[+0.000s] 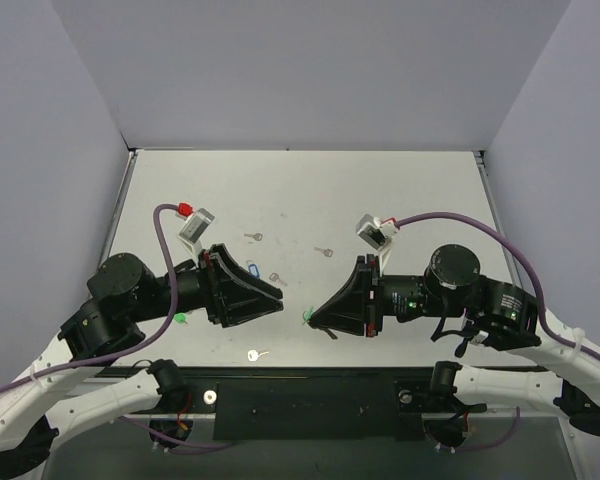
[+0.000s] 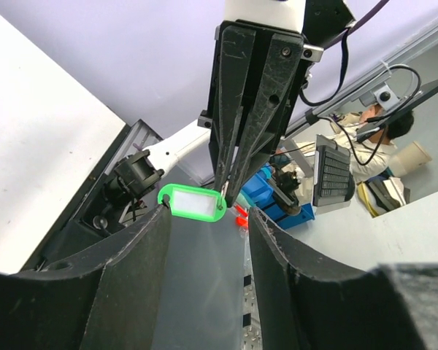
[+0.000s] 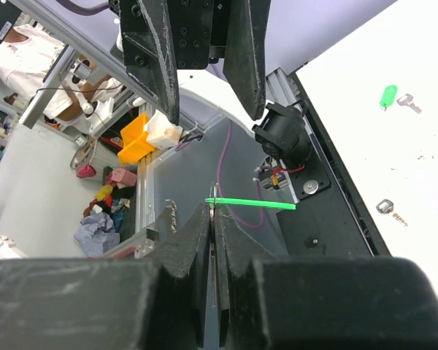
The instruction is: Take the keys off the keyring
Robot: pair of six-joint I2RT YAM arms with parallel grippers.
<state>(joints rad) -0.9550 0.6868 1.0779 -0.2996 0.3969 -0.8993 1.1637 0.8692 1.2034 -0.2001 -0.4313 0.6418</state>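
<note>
The right gripper (image 3: 213,213) is fully closed. It clamps the metal ring of the light-green key tag (image 2: 192,202) and holds it in the air above the near edge of the table (image 1: 400,190). The left gripper (image 1: 278,297) faces it with fingers (image 2: 142,255) spread, still short of the tag, gripping nothing. It has no contact with the tag. A loose key (image 1: 259,354) lies on the table below.

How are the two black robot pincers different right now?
The left black pincer has its jaws apart, while the right black pincer has its jaws squeezed together. The right pincer pinches the metal ring of the green oblong plastic tag; the left pincer grips nothing. Both are black and point at each other.
</note>
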